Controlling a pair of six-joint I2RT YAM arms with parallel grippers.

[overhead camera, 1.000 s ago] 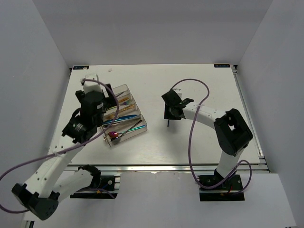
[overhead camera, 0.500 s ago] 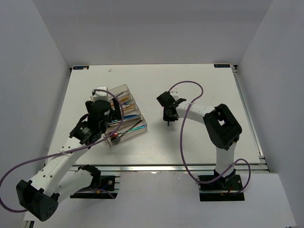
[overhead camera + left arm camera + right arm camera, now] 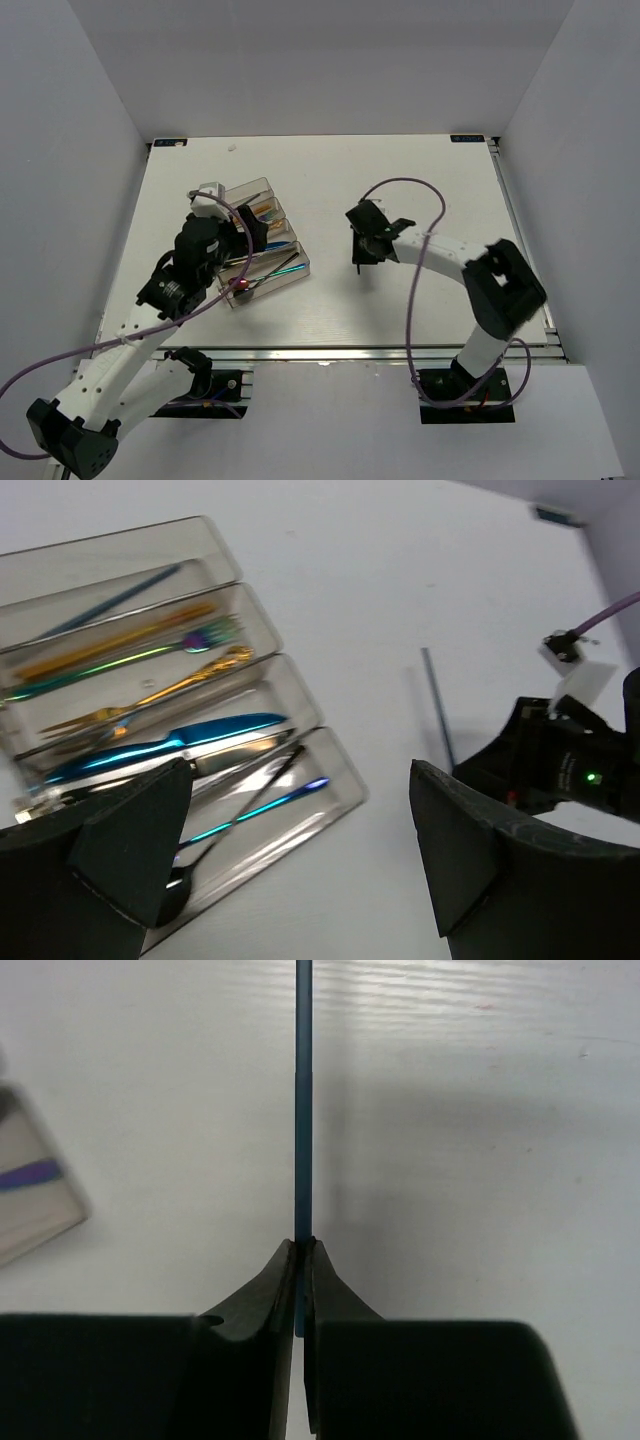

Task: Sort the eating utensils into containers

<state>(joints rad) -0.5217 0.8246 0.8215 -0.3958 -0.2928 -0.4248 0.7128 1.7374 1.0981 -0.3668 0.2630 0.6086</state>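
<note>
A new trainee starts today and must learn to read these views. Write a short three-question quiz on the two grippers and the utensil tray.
1. True or false: the right gripper is shut on the slim blue metal chopstick.
2. Pick one. The left gripper is: A, open above the clear plastic organiser tray; B, shut and empty; C, shut on the tray's wall.
3. Short answer: is the chopstick inside the tray or outside it?

Key: 1 true; 2 A; 3 outside, over the white table.
</note>
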